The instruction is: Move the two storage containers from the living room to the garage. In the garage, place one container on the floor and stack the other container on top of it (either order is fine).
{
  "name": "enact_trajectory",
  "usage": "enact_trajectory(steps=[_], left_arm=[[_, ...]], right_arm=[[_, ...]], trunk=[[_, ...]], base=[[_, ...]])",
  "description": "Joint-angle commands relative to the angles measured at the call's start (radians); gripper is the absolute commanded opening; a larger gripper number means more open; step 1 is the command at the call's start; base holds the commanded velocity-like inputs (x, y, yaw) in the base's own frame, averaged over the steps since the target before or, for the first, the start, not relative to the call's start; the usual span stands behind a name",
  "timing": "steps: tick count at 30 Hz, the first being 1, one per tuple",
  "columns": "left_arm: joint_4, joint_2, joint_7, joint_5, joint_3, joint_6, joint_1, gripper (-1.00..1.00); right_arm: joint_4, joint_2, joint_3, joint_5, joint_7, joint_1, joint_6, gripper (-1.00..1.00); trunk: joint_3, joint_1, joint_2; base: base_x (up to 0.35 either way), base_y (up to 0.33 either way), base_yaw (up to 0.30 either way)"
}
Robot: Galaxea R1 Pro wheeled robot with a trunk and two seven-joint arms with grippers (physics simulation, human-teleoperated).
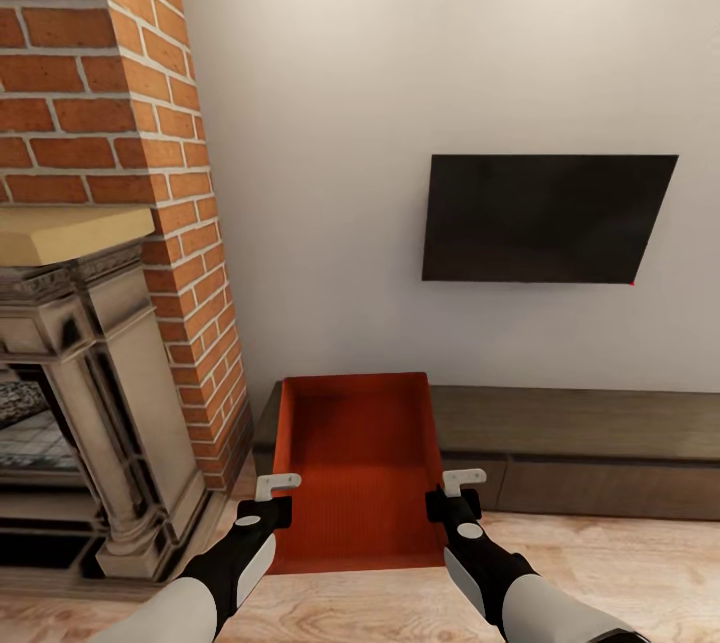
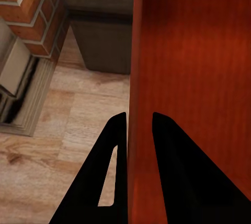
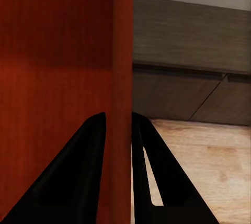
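A red-orange storage container (image 1: 358,453) hangs between my two arms, above the light wood floor (image 1: 620,573) of the living room. My left gripper (image 1: 268,506) is shut on its left wall, which stands pinched between the black fingers in the left wrist view (image 2: 138,124). On the opposite wall my right gripper (image 1: 452,498) is shut the same way, the thin red wall clamped between its fingers (image 3: 119,124). The container's flat bottom (image 2: 198,77) (image 3: 57,67) is bare. Its far end reaches over the low cabinet's front edge.
A brick fireplace (image 1: 100,103) with a stone surround (image 1: 110,393) stands close on the left. Straight ahead, a long low dark cabinet (image 1: 590,443) runs along the white wall under a black wall screen (image 1: 545,218). Open wood floor lies to the right.
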Motion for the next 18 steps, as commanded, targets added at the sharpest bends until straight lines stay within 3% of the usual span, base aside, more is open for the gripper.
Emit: enact_trajectory(steps=[1,18], left_arm=[[-0.006,-0.001,0.018,-0.017,0.019,0.005,-0.001,-1.0],[-0.007,-0.001,0.018,-0.017,0.019,0.005,-0.001,-1.0]], right_arm=[[0.004,0.003,-0.03,-0.024,-0.007,-0.001,-0.009,-1.0],[0.004,0.004,-0.028,-0.023,-0.009,-0.001,-0.01,-1.0]], trunk=[[-0.001,0.0,-0.001],[-0.001,0.0,-0.001]], base=[[0.0,0.0,0.0],[0.0,0.0,-0.006]])
